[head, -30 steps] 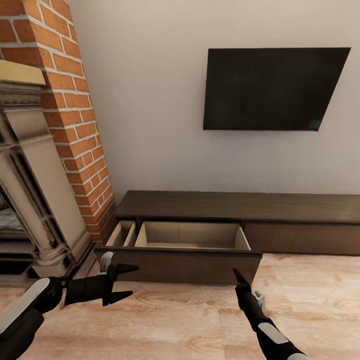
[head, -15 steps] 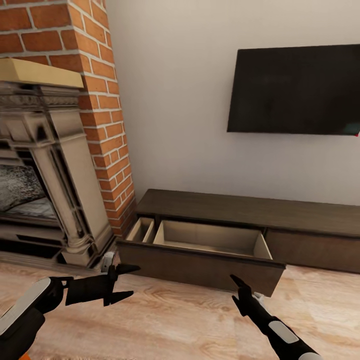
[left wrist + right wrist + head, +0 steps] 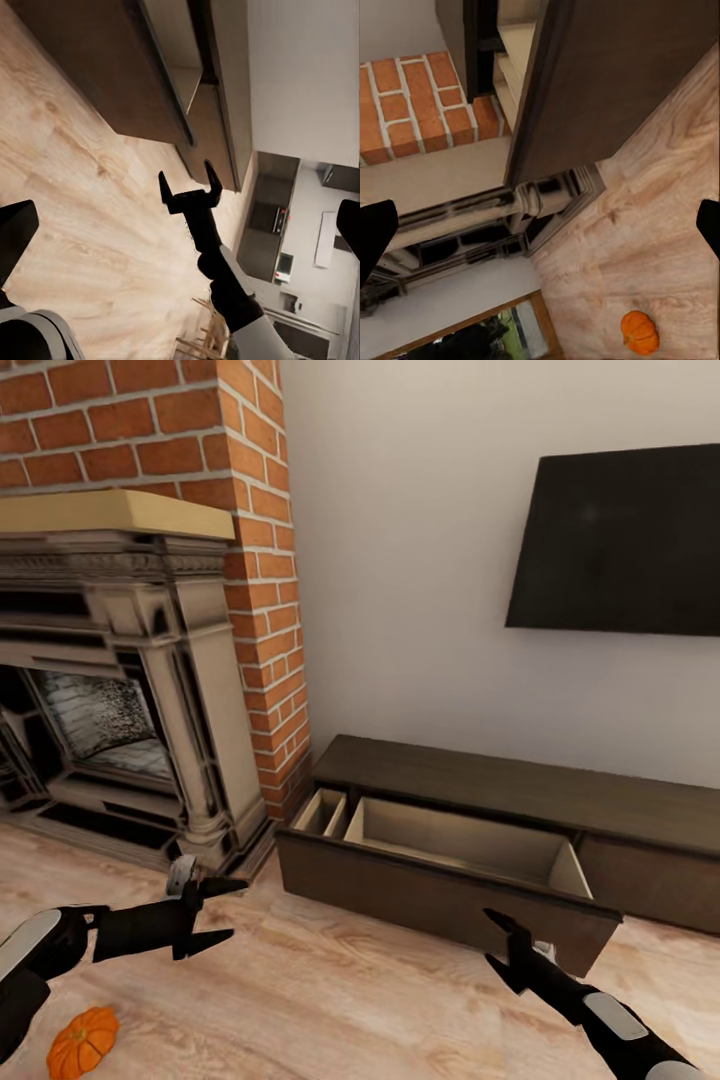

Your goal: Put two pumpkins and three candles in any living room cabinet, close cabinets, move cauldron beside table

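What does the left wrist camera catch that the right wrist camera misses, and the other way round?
Left wrist view: the robot's other arm with its right fingers spread open, and a far room with appliances behind it. Right wrist view: an orange pumpkin lying on the floor, the red brick wall and the stone fireplace. Shared: the wooden floor and the cabinet with its dark drawer pulled out.

Dark matt wood cabinet with pale smooth drawer lining, light grained wooden floor, rough red brick chimney, carved stone fireplace, glossy black screen, smooth orange ribbed pumpkin
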`<state>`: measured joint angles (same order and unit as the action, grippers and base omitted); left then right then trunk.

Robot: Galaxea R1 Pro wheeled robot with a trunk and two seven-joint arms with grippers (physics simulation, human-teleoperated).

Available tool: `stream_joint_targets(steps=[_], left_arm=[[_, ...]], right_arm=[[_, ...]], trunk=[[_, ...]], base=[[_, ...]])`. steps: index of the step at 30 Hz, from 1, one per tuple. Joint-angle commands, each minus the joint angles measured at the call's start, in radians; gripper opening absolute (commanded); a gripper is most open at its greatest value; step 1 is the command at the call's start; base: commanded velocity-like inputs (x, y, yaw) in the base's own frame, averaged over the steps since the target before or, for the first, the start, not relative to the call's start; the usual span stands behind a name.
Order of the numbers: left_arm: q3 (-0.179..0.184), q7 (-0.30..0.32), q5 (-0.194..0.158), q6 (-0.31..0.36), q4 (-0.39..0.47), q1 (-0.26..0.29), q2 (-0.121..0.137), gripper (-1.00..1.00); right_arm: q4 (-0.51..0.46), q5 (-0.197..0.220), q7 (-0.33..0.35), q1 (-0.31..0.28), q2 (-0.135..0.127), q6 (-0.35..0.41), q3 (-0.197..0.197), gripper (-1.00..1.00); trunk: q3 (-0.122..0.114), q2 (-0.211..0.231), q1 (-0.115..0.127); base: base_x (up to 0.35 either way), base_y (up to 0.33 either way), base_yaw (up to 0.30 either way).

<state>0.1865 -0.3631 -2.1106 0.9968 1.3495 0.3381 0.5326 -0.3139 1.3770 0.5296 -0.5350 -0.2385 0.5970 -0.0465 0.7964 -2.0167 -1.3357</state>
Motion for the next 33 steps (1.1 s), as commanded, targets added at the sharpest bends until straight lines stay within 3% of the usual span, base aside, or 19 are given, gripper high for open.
stream_joint_targets(steps=[1,5,14,17,22,24,27,33], left_arm=[[-0.002,-0.009,-0.011,0.0,-0.004,0.001,0.014,1.0],[-0.016,-0.011,-0.011,-0.001,-0.046,0.001,0.036,1.0],[-0.048,-0.01,-0.011,0.0,-0.099,0.001,0.043,1.0],[-0.093,-0.008,-0.011,0.002,-0.144,0.001,0.046,1.0],[-0.122,-0.007,-0.011,0.003,-0.16,0.0,0.048,1.0],[-0.126,-0.007,-0.011,0.003,-0.161,0.0,0.049,1.0],[-0.128,-0.007,-0.011,0.003,-0.162,-0.001,0.048,1.0],[-0.127,-0.008,-0.011,0.003,-0.153,-0.001,0.047,1.0]], right_arm=[[0.0,0.005,0.001,0.0,-0.003,0.014,-0.007,1.0],[0.0,0.002,-0.032,0.0,-0.003,0.028,-0.009,1.0],[-0.001,0.0,-0.076,0.0,0.001,0.03,-0.011,1.0],[-0.001,-0.002,-0.078,0.0,0.002,0.024,-0.016,1.0],[-0.001,-0.048,-0.08,0.0,0.003,-0.047,-0.045,1.0],[-0.001,-0.072,-0.08,0.0,0.005,-0.111,-0.05,1.0],[-0.003,-0.134,-0.096,0.0,0.005,-0.189,-0.054,1.0],[-0.047,-0.17,-0.058,0.0,0.002,-0.249,-0.058,1.0]], trunk=[[0.001,0.0,0.0],[0.001,0.0,0.0],[0.001,0.0,0.0],[0.001,0.0,0.0],[0.003,0.0,0.0],[0.004,0.0,0.0],[0.006,0.0,0.0],[0.009,0.0,0.0]], base=[[-0.003,0.0,0.3],[-0.001,0.0,0.3],[0.0,0.0,0.3],[0.0,0.0,0.299],[0.0,0.0,0.292],[0.0,0.0,0.287],[0.0,0.0,0.286],[0.0,0.0,0.285]])
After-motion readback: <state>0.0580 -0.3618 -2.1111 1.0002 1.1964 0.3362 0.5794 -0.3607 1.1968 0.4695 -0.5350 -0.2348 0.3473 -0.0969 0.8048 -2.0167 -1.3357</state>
